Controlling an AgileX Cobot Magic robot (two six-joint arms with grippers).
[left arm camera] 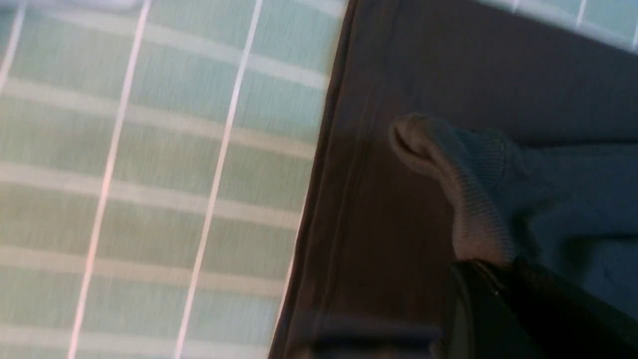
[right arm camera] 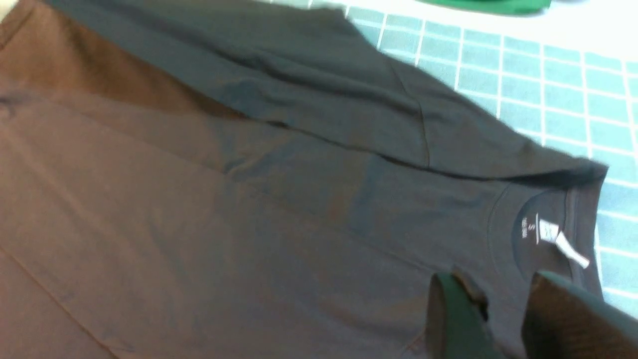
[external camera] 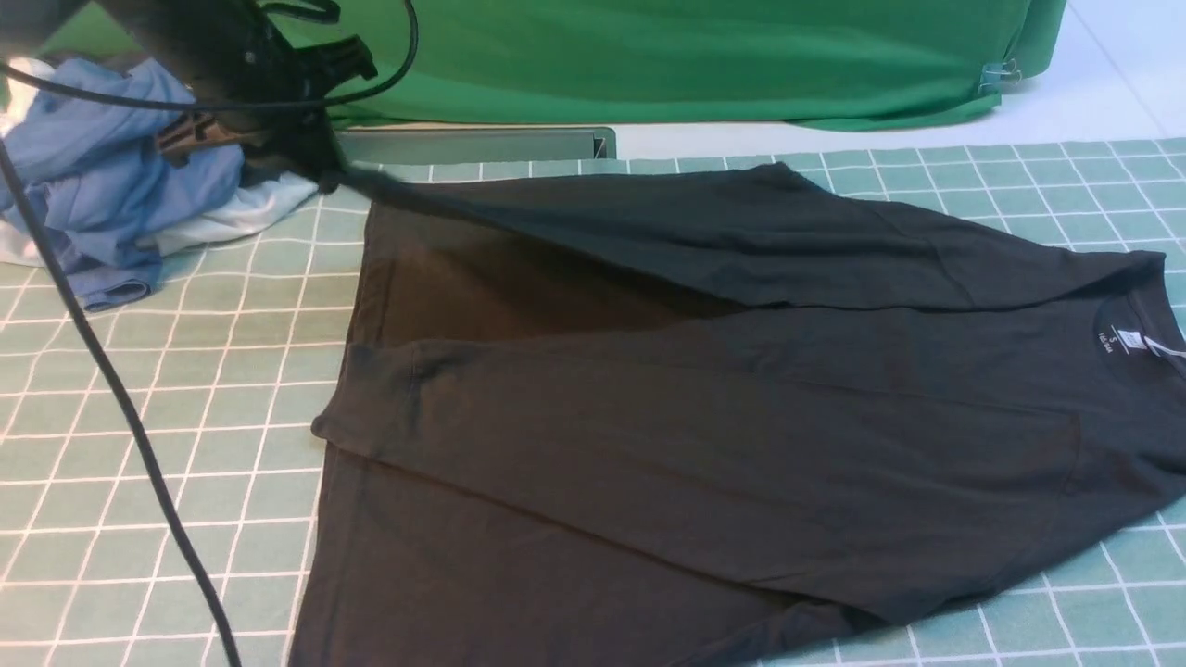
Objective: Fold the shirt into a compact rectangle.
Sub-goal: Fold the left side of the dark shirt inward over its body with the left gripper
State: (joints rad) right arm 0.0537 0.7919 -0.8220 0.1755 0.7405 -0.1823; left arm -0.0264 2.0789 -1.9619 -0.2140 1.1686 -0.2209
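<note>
- My right claw (right arm camera: 503, 309) stands part open. Its two fingers (right arm camera: 451, 314) are apart with nothing between them, and they are well above the cloth under them.
- Under and ahead of that claw lies the black shirt (external camera: 741, 417), spread on the checked mat (external camera: 185, 417). Its white neck label (right arm camera: 558, 239) is just beside the fingertips.
- My left claw (external camera: 315, 167) is closed tight on the shirt's sleeve (external camera: 574, 208), with the ribbed cuff (left arm camera: 448, 164) sticking out just past the grip. The sleeve runs taut from the claw along the shirt's far edge.
- Just beside the left claw sits a heap of blue and white clothes (external camera: 102, 176).
- Beyond both claws hangs a green cloth (external camera: 695, 56).
</note>
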